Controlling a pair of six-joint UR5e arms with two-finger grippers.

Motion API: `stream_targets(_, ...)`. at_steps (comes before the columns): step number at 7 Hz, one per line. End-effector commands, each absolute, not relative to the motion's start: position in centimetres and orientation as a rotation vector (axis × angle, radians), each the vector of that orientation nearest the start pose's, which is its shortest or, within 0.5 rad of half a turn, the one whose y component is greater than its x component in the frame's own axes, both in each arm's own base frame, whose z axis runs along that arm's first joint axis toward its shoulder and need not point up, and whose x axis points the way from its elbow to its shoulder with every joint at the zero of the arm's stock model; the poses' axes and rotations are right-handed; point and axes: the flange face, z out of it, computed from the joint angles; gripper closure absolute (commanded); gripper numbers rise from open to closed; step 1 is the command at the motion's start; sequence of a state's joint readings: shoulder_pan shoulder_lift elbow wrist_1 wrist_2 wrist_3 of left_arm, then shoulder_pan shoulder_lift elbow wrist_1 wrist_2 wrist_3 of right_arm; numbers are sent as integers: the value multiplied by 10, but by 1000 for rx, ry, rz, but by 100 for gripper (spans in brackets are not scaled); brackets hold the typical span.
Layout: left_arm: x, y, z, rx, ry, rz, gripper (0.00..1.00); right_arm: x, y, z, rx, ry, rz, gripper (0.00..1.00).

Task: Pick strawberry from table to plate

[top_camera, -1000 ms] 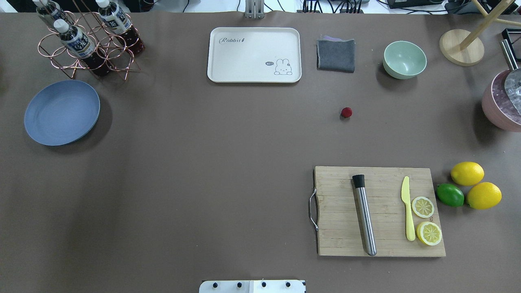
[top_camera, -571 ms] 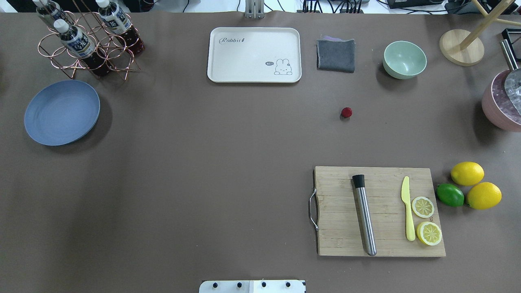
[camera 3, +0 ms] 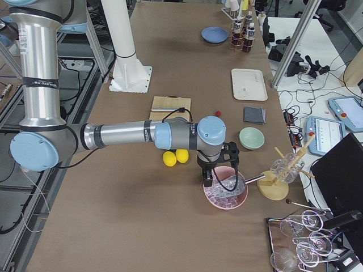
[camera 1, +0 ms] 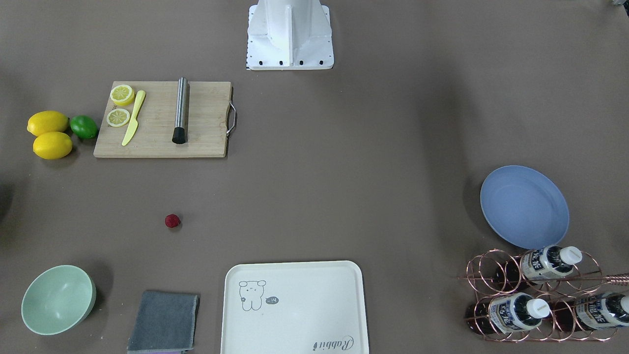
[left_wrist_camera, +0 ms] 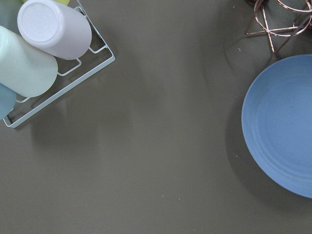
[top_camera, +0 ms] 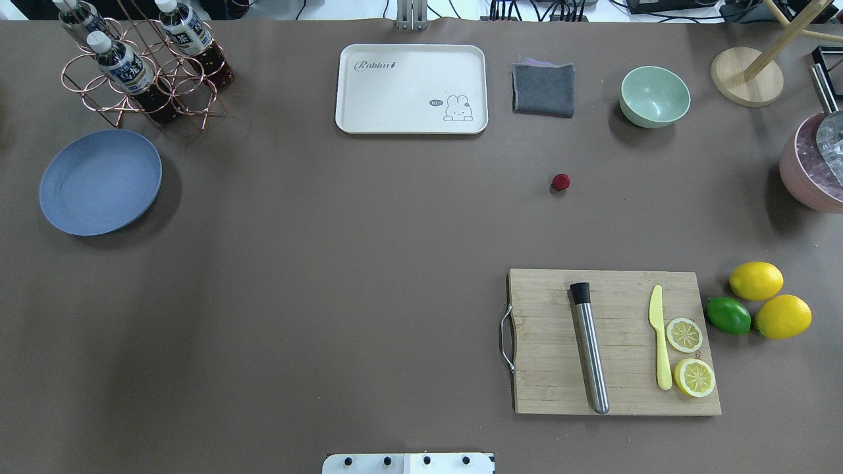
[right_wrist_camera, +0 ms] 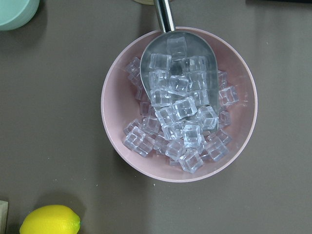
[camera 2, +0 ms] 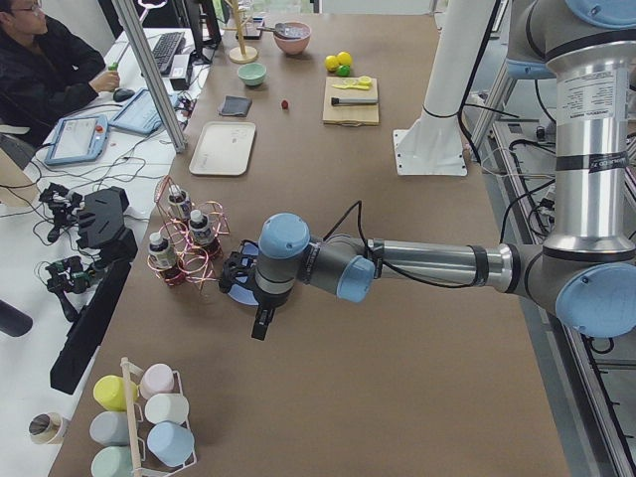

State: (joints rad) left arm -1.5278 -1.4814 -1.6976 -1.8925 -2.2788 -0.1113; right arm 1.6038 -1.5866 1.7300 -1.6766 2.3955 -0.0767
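**Strawberry on the bare desk, both arms out at the desk's ends**

The strawberry is a tiny, dark-red, roundish berry with a bumpy skin. It lies alone on the brown-grey desk in the robot's right half, between the grey cloth and the cutting board and touching neither. The blue plate, round and shallow with faint rings, sits well apart from it at the left end, near the copper wire rack.

The cream tray carries the word "Rabbit" in script at one corner. At the opposite corner is a small line-drawn animal with a speech bubble too small to read. The bottles in the rack have white caps and printed labels whose text cannot be made out.

The left arm stretches level over the desk with its wrist turned down. The left end effector hangs just beside the plate, and I cannot tell whether its fingers are spread or pressed together. The right arm is likewise held level. The right end effector points down over the pink bowl, which holds ice cubes and a metal scoop; its state cannot be told either.
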Motion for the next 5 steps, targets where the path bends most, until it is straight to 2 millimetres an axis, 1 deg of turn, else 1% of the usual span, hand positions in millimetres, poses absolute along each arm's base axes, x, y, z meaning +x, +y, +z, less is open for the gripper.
stream_targets(1, -47, -480, 606, 300, 723, 72, 2, 79, -480, 595, 84, -820, -51, 0)
stream_targets(2, -47, -475, 607, 318, 723, 83, 2, 79, -480, 593, 87, -822, -52, 0)
stream_targets(4, -47, -477, 616, 333, 727, 83, 2, 79, -480, 592, 90, -823, -53, 0)
stream_targets(5, -47, -478, 614, 344, 721, 84, 2, 79, -482, 591, 91, -821, -54, 0)
